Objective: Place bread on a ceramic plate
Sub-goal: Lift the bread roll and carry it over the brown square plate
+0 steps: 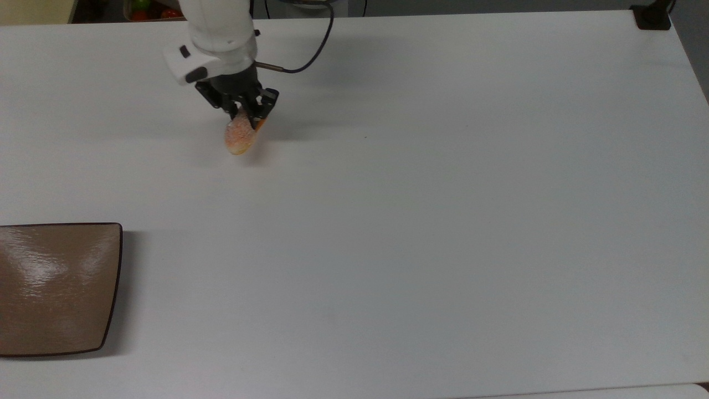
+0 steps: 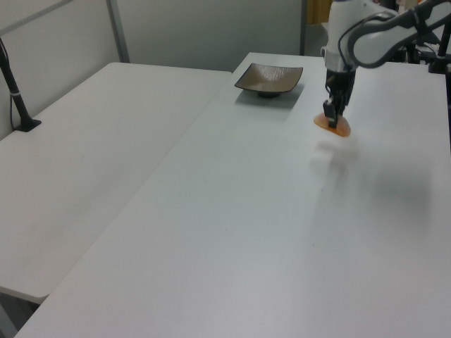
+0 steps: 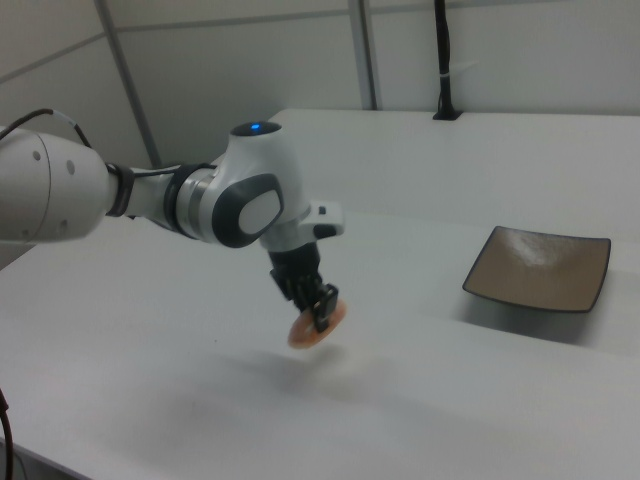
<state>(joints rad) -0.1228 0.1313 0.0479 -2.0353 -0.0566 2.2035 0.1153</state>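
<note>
Top view: gripper (image 1: 247,117) clamped on bread (image 1: 239,137), near table's (image 1: 443,194) far edge; plate (image 1: 55,288) well apart at top view's left.
Left view: bread (image 2: 333,126) held clear of table, shadow below.
Right view: bread (image 3: 316,326) hangs tilted from gripper (image 3: 323,310); plate (image 3: 540,266) at right view's right.

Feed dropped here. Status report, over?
Gripper shut on bread, lifted off table. Plate empty, at top view's lower left. Path between is bare.
</note>
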